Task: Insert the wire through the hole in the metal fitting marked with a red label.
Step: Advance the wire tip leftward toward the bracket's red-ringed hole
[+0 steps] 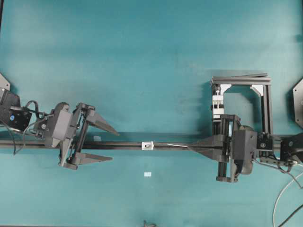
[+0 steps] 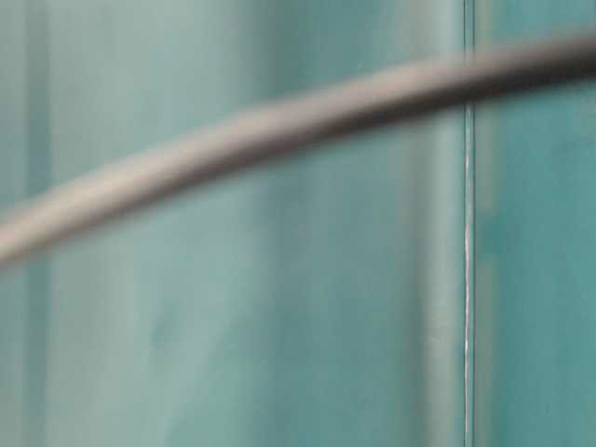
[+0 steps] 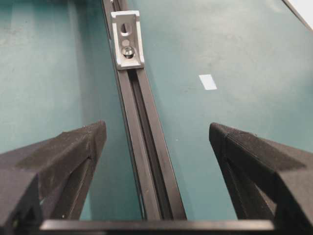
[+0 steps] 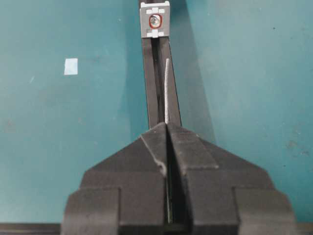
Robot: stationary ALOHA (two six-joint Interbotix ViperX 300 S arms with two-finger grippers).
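Observation:
The metal fitting (image 1: pixel 148 145) is a tiny silvery bracket on the black rail (image 1: pixel 123 144) at the table's middle. In the right wrist view the fitting (image 4: pixel 155 20) shows a red ring round its hole (image 4: pixel 155 21). My right gripper (image 1: pixel 198 145) is shut on the wire (image 1: pixel 177 145), a thin silvery strand. The wire (image 4: pixel 167 90) sticks out ahead of the right gripper (image 4: pixel 167 126) along the rail, its tip short of the fitting. My left gripper (image 1: pixel 113 144) is open and empty, straddling the rail (image 3: pixel 149 147), with the fitting (image 3: pixel 128 40) ahead of it.
A white clamp block in a black frame (image 1: pixel 241 101) stands behind the right arm. A pale tape square (image 1: pixel 147 174) lies in front of the rail, also seen in the left wrist view (image 3: pixel 208 82) and the right wrist view (image 4: pixel 71 66). The table-level view shows only a blurred cable (image 2: pixel 279 121).

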